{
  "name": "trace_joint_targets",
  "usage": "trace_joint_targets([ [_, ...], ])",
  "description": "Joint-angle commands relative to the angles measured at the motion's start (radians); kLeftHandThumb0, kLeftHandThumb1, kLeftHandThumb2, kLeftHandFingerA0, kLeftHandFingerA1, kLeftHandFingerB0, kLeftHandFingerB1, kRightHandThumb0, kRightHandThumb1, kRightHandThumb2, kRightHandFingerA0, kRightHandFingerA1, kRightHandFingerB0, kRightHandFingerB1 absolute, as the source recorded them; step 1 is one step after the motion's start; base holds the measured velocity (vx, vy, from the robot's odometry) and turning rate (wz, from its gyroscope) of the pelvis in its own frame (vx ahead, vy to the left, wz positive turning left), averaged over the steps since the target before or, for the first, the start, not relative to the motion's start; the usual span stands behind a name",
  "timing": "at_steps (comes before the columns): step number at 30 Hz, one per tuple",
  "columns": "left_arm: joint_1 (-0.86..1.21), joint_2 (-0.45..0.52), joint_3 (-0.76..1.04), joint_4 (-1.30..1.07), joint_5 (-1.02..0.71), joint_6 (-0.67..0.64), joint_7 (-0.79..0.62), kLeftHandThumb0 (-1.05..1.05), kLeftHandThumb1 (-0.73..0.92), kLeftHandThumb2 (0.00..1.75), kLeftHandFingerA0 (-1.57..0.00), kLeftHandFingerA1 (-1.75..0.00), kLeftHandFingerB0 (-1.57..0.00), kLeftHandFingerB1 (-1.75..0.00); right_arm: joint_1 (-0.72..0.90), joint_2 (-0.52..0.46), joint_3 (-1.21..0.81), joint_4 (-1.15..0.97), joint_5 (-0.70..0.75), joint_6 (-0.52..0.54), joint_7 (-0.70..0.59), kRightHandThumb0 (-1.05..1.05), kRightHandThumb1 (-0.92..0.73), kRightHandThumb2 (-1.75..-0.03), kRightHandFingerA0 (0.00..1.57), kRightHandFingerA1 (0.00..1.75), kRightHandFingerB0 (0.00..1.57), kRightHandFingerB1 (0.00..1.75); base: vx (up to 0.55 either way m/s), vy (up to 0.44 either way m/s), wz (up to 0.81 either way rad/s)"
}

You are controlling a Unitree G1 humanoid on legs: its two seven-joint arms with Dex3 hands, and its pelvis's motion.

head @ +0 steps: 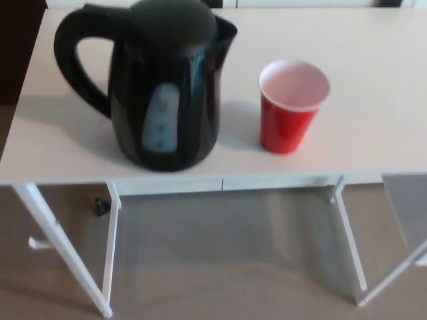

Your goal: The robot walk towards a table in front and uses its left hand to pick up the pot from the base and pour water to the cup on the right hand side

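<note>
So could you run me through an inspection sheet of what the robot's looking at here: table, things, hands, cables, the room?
Surface: white table, top bare apart from two items.
Job's things: black kettle upright, lid shut, handle pointing to the robot's left; red cup upright beside its spout side, apart from it, white inside.
Clutter: nothing seen.
Hands: neither in view.
Cables: nothing seen.
Surroundings: brown floor under the white table legs; a small dark object by the left legs, too blurred to identify.

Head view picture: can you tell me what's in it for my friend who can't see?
A black kettle stands on a white table, handle pointing left. A red cup stands upright to its right, not touching it. No robot hands show.
</note>
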Motion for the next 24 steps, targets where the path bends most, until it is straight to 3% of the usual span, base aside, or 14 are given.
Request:
trace_joint_targets([
  [1,0.002,0.023,0.0,0.0,0.013,0.007,-0.003,-0.46,0.57,0.8,-0.55,-0.51,-0.39,-0.46,0.017,-0.006,-0.014,0.003,0.012,-0.005,0.001,-0.38,-0.65,-0.58,0.68,0.56,0.44,0.42,0.35,-0.077,0.24],
  [5,-0.005,0.027,0.006,0.003,0.006,0.026,-0.01,-0.47,0.57,0.81,-0.55,-0.51,-0.39,-0.45,0.016,-0.003,-0.017,0.003,0.012,-0.005,0.001,-0.37,-0.65,-0.59,0.68,0.56,0.44,0.42,0.39,-0.19,0.09],
  [6,-0.021,0.041,0.009,0.028,0.009,0.041,-0.014,-0.41,0.65,0.6,-0.62,-0.39,-0.46,-0.35,0.021,0.001,-0.02,0.008,0.016,-0.009,0.004,-0.38,-0.65,-0.58,0.68,0.56,0.45,0.43,0.35,-0.227,-0.02],
  [7,-0.028,0.047,0.01,0.04,0.01,0.047,-0.015,-0.41,0.65,0.6,-0.62,-0.39,-0.46,-0.35,0.023,0.002,-0.021,0.011,0.018,-0.011,0.005,-0.38,-0.65,-0.58,0.68,0.56,0.45,0.43,0.34,-0.219,-0.02],
  [8,-0.045,0.058,0.004,0.06,0.024,0.046,-0.007,-0.49,0.55,0.82,-0.57,-0.53,-0.42,-0.48,0.024,0.002,-0.021,0.008,0.018,-0.01,0.005,-0.38,-0.66,-0.58,0.69,0.56,0.45,0.42,0.32,-0.204,-0.08],
  [9,-0.053,0.063,0.001,0.071,0.03,0.044,-0.004,-0.49,0.55,0.82,-0.57,-0.53,-0.42,-0.48,0.024,0.002,-0.021,0.007,0.017,-0.01,0.005,-0.38,-0.66,-0.58,0.69,0.56,0.45,0.42,0.32,-0.194,-0.11],
  [10,-0.056,0.064,-0.001,0.076,0.031,0.043,-0.005,-0.42,0.64,0.6,-0.65,-0.41,-0.47,-0.36,0.025,0.002,-0.021,0.004,0.016,-0.005,0.004,-0.38,-0.66,-0.58,0.68,0.55,0.45,0.42,0.31,-0.184,-0.14],
  [15,-0.064,0.071,-0.014,0.087,0.04,0.047,0.001,-0.43,0.64,0.6,-0.65,-0.41,-0.46,-0.35,0.025,0.003,-0.022,0.006,0.016,-0.012,0.003,-0.37,-0.66,-0.58,0.68,0.56,0.45,0.43,0.22,-0.037,-0.19],
  [17,-0.068,0.103,-0.054,0.03,0.089,0.186,-0.003,-0.47,0.68,0.61,-0.59,-0.39,-0.42,-0.34,0.023,0.007,-0.022,0.007,0.016,-0.005,0.001,-0.37,-0.66,-0.59,0.7,0.57,0.45,0.43,0.1,0.219,0.08],
  [24,-0.104,0.179,-0.166,0.027,0.156,0.292,-0.078,-0.57,0.72,0.63,-0.65,-0.44,-0.48,-0.35,0.016,0.008,-0.028,0.023,0.024,-0.016,0.011,-0.37,-0.66,-0.58,0.67,0.55,0.45,0.43,0.03,0.111,-0.01],
])
